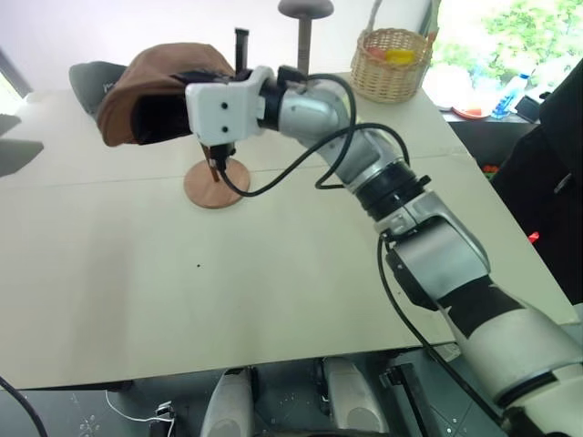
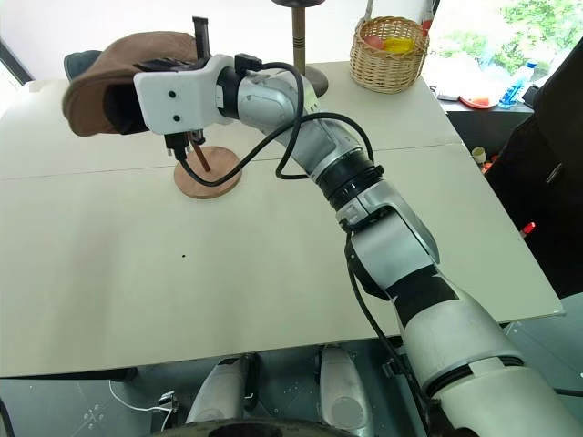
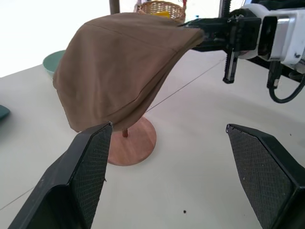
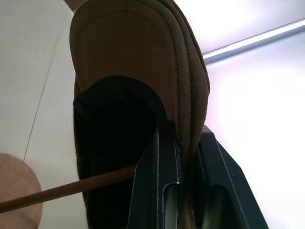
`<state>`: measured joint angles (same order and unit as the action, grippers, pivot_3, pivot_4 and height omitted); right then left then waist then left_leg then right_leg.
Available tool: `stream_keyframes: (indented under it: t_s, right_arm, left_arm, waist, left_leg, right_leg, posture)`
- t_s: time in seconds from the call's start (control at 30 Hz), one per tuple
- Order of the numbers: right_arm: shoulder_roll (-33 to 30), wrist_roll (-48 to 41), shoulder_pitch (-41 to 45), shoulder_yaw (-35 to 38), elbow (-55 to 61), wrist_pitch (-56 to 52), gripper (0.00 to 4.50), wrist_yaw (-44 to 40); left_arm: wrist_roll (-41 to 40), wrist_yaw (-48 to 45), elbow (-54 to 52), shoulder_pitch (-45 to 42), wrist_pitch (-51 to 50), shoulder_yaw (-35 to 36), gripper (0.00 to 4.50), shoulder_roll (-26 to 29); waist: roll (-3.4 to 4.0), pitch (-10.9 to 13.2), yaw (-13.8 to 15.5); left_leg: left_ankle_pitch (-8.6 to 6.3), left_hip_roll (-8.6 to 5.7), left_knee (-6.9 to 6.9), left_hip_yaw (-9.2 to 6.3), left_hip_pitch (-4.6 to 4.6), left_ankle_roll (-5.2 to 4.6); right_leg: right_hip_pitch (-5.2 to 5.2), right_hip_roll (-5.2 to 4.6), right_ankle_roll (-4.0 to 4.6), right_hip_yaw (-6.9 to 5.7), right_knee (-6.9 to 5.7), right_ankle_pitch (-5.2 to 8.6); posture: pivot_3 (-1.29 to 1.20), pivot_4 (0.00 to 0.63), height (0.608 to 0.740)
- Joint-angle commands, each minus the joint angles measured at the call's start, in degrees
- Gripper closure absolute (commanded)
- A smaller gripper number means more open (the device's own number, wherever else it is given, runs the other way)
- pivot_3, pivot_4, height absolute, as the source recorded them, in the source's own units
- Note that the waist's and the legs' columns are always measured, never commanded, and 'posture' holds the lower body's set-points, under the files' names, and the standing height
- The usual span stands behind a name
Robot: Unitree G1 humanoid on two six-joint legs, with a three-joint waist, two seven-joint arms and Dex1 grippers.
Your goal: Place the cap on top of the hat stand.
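Right wrist view: right claw [image 4: 183,157] clamps the cap [image 3: 119,67] edge above the hat stand [image 1: 217,182]; left claw [image 3: 190,157] gapes empty. Behind, a basket [image 1: 392,66] holds something yellow.

The cap [image 1: 150,91] hung over the stand [image 1: 216,183], whose base sat on the table [image 1: 273,291]. Behind it stood a second stand [image 1: 305,36], with a basket [image 1: 392,64] to its right at the table's far edge.
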<state>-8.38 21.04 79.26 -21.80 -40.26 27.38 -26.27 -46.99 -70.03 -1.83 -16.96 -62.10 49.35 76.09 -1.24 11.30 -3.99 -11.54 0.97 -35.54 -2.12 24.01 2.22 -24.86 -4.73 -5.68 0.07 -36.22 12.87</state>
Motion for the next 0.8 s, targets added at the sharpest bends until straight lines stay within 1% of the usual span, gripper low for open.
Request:
stream_keyframes:
  t_s: [0.03,0.13,0.33,0.57,0.7,0.8]
  right_arm:
    - [0.5,-2.6,-1.1,4.4,4.4,3.8,4.42,5.9]
    - [0.8,-1.8,-3.7,5.2,5.1,5.4,4.42,9.8]
    - [2.0,4.0,-8.1,3.2,5.0,8.4,4.42,18.6]
    - [1.0,17.1,-11.3,-2.6,4.1,11.6,4.42,30.8]
    - [0.7,20.8,-11.5,-4.7,2.2,11.5,4.42,34.8]
    - [1.0,20.9,-11.6,-5.2,0.5,11.4,4.42,35.7]
  left_arm:
    - [-0.7,0.3,1.1,-2.5,1.9,-1.1,0.47,1.6]
    - [-0.6,0.5,2.4,-4.1,2.5,-2.3,0.47,2.0]
    - [-0.2,0.8,4.0,-6.1,3.9,-4.4,0.47,2.5]
    - [-0.2,1.3,5.0,-8.2,4.4,-6.0,0.47,2.7]
    - [0.1,1.5,5.2,-8.4,4.6,-6.1,0.47,2.7]
    - [0.1,1.9,5.3,-8.6,4.8,-6.0,0.47,2.6]
  waist:
    - [-0.01,0.0,0.0]
    - [-0.02,0.0,0.0]
    - [-0.01,0.0,0.0]
    - [-0.02,0.0,-0.1]
    - [-0.04,0.0,-0.1]
    - [-0.04,0.0,-0.1]
  left_leg:
    - [0.0,0.0,0.01,-0.01,0.0,0.0]
    - [0.0,0.0,0.01,0.0,0.0,0.0]
    - [0.0,0.0,0.01,0.01,0.0,0.0]
    - [0.01,0.0,0.03,0.02,0.0,-0.01]
    - [0.01,0.0,0.03,0.02,0.0,-0.01]
    - [0.01,0.0,0.03,0.02,0.0,-0.01]
  right_leg:
    - [0.0,0.0,0.0,0.0,0.0,0.0]
    - [0.0,0.01,0.0,0.02,0.0,0.0]
    - [-0.01,0.02,0.0,0.03,-0.01,0.0]
    - [-0.04,0.03,0.0,0.06,-0.02,0.0]
    - [-0.04,0.03,0.03,0.06,-0.02,0.02]
    - [-0.04,0.03,0.03,0.07,-0.02,0.02]
  posture:
    - [0.0,0.15,0.74]
    - [0.0,0.15,0.74]
    - [0.0,0.15,0.74]
    - [0.0,0.15,0.74]
    - [0.0,0.15,0.74]
    - [0.0,0.15,0.74]
